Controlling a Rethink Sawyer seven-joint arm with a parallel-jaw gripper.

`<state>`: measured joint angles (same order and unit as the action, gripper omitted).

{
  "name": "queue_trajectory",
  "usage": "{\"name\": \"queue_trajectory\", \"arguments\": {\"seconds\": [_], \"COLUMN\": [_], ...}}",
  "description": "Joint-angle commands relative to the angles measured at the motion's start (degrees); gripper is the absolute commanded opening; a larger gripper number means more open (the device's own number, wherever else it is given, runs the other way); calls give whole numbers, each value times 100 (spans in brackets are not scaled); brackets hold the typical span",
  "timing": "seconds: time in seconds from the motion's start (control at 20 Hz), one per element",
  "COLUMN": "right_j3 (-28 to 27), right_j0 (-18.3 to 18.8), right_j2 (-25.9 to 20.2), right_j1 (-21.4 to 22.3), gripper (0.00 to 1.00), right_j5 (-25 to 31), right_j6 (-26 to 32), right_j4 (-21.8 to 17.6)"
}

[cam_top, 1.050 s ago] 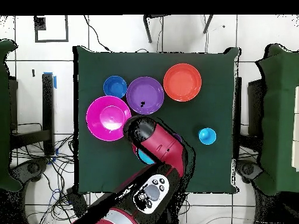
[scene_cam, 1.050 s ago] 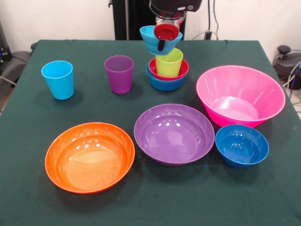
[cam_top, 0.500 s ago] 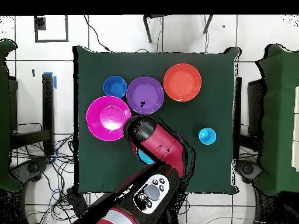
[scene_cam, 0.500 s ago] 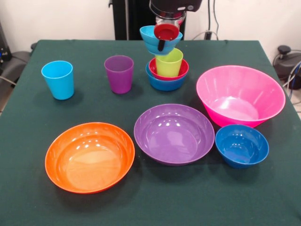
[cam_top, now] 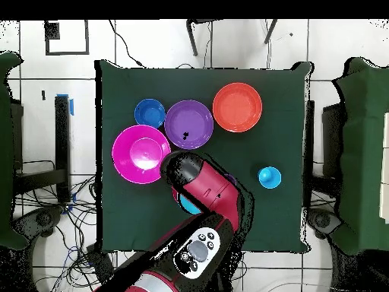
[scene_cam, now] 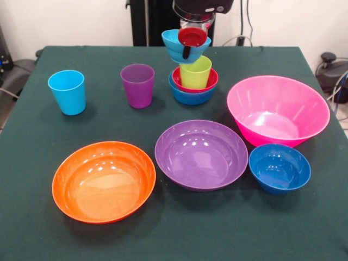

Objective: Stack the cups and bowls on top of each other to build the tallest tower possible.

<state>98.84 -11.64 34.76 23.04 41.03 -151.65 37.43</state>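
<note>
I have the gripper (scene_cam: 187, 46) at the far middle of the surface (scene_cam: 32, 163), closed on the rim of the cyan bowl (scene_cam: 175, 44), which hangs tilted in the air with the gripper's round red part in front of its mouth. One dark finger (scene_cam: 186, 52) runs down the bowl's front wall; the other is hidden behind it.

Directly below and slightly right of the gripper in the front view stands the tower (scene_cam: 194, 80): a blue bowl (scene_cam: 190, 97) at the bottom, a red bowl (scene_cam: 209, 81) nested in it, and the lime green cup (scene_cam: 196, 72) upright inside that. The held cyan bowl is just above the cup's rim, and I cannot tell whether they touch.

To the gripper's left in that view stands the purple cup (scene_cam: 137, 85), and well beyond it the light blue cup (scene_cam: 67, 91), both upright.

Nearer the camera than the gripper lie the wide purple bowl (scene_cam: 201, 154), the orange bowl (scene_cam: 103, 180), the big pink bowl (scene_cam: 277, 110) and the dark blue bowl (scene_cam: 279, 167), the last touching the pink bowl's base.

From overhead the arm (cam_top: 205, 190) covers the tower and the gripper.
</note>
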Motion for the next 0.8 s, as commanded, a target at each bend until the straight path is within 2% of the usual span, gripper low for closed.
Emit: {"name": "queue_trajectory", "arguments": {"seconds": [0.05, 0.8], "right_j3": [-243, -326], "right_j0": [-11, -3], "right_j2": [-545, -556], "right_j1": [-330, -329], "gripper": [0, 0], "right_j5": [-275, -385], "right_j6": [-473, -252], "right_j4": [-434, -603]}}
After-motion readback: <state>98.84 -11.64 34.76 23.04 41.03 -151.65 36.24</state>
